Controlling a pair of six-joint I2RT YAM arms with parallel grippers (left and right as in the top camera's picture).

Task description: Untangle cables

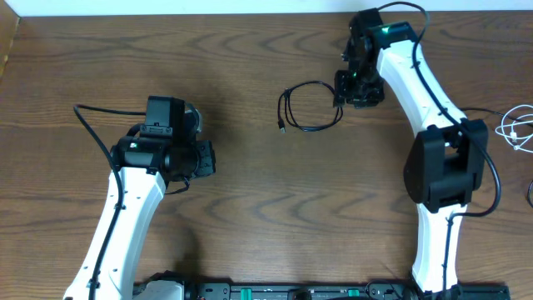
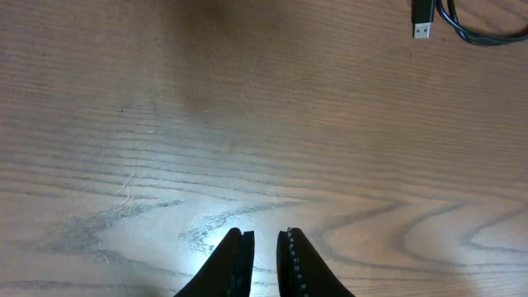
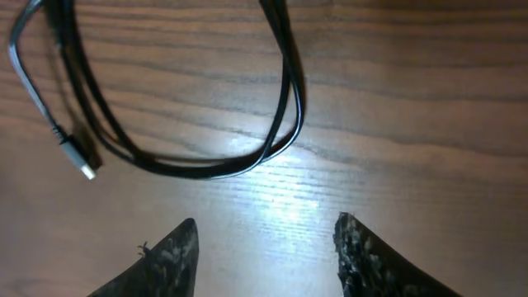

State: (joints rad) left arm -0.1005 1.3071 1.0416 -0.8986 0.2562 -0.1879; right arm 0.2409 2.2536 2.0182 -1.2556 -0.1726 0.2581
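The right pincer (image 3: pixel 266 221) is hanging released just above the worktop (image 1: pixel 250 50), its jaws standing wide with nothing between them. The black cable (image 3: pixel 206 171) is lying in a loose doubled loop just ahead of its fingertips. The white cable (image 1: pixel 518 129) is lying well apart at the far right edge of the worktop, beyond the right arm (image 1: pixel 441 167). The left pincer (image 2: pixel 264 234) is hovering over bare wood, clenched almost shut on nothing.

The main danger, as I am judging it, is sitting in that doubled loop. Two strands are running side by side along its near curve, so a close there is likely to be catching both at once. Pulling would then be dragging the whole coil instead of opening it, and could be cinching the crossings tighter.

The cord is also lying thin and flat on the wood. A shallow descent risks the jaws closing over it and coming up empty, while too deep a one would be scraping the fingertips on the worktop.

The USB plug (image 3: pixel 82 162) is trailing free at the loop's far side and may be snagging on a strand as the cable is drawn out.

The white cable is resting beyond the right arm, so a wide swing of that arm could be sweeping it over the edge.
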